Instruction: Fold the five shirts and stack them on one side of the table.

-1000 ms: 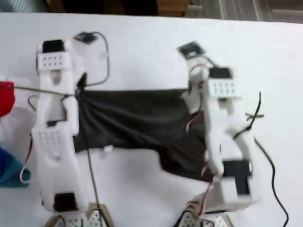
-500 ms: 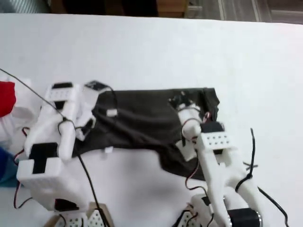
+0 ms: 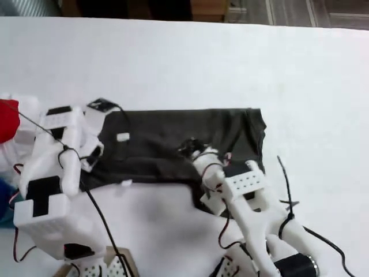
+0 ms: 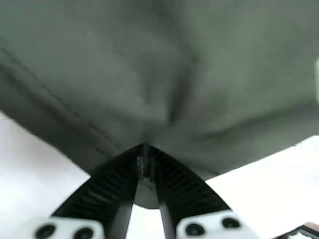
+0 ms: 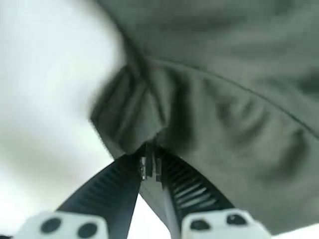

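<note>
— What lies around you?
— My worktop [image 3: 242, 63] is white and runs almost from edge to edge beneath me. The light on it is bright and even, with only soft shadows.
— And past its far edge?
— A narrow strip of room. I see brown wooden furniture [image 3: 210, 8] beside a dark gap and grey floor boards [image 3: 300, 11] off to my right. A pale ribbed surface [image 3: 23, 7] sits at the far left corner; I cannot tell what it is.

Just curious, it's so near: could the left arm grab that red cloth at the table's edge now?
Probably not yet. The left gripper is shut on the dark shirt, so it must let go first; the red cloth lies close beside that arm.
</note>
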{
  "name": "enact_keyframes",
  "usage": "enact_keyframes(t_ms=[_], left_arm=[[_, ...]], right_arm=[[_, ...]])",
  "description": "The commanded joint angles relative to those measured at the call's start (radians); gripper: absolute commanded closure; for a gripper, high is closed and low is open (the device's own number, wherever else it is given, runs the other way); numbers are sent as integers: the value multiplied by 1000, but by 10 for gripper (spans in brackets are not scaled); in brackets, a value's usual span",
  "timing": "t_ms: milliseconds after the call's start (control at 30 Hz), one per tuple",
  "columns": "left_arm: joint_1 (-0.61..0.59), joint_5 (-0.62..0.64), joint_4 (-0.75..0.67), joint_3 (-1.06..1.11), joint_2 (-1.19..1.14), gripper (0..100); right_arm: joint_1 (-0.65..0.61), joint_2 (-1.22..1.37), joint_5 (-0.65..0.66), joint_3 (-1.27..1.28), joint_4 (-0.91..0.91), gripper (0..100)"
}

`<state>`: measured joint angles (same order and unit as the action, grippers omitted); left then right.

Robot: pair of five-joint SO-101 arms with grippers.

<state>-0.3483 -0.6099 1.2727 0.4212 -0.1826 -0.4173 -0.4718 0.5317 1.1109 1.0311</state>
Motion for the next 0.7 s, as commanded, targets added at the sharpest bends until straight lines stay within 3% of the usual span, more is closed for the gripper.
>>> enact_keyframes(t_ms=[0,400,533,667], left_arm=[[-17,-8,-18,-59,38,976],[-18,-2,253,-338,40,976],[-9,5,288,-466,37,976],[61,78,206,-496,-44,976]], right_arm=[[-44,-33,6,-3,-10,978],[-5,-153,5,-147,117,978],[140,-280,3,-276,122,978],[337,-240,-91,-345,-39,978]])
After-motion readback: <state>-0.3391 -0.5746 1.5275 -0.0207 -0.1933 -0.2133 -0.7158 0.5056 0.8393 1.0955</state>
